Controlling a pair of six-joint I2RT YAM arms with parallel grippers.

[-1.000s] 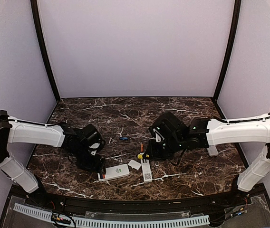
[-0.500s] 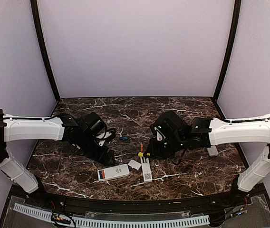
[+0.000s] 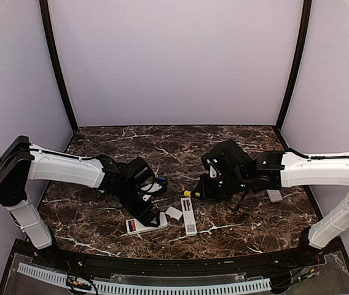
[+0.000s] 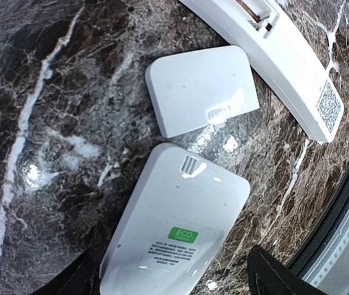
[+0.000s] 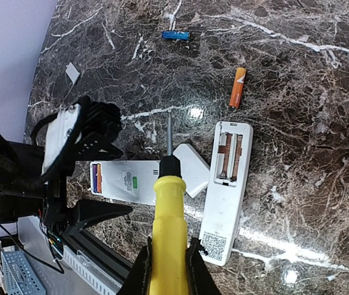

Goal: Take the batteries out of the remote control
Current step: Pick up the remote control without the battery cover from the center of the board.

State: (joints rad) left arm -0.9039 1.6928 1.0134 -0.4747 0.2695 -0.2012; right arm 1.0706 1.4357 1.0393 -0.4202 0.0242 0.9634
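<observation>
Currently your narrow remote [image 5: 227, 184] lies back-up on the marble table [image 3: 254, 141] with its battery compartment [image 5: 230, 157] uncovered. Both slots are bare, and only the copper contacts show inside. The blue battery [image 5: 176, 35] rests loose on the table well beyond the remotes. The orange battery [image 5: 238, 87] lies nearer, just off the open end of the narrow remote and not touching it. A flat white cover [image 4: 202, 89] sits between the narrow remote and the wide remote [image 4: 174, 227], close to both. The wide remote's back, with its green label, is open at its far end. An orange and a blue battery show there.

Your left arm reaches low across the table, and the left gripper [image 4: 174, 279] is over the wide remote. Its fingers are spread apart, one on each side of the casing, with a gap showing on at least one side. Your right arm stretches in from the other side. The right gripper [image 5: 168, 270] is clenched on the yellow handle of the screwdriver [image 5: 168, 203], whose thin shaft points across the table above the cover.
</observation>
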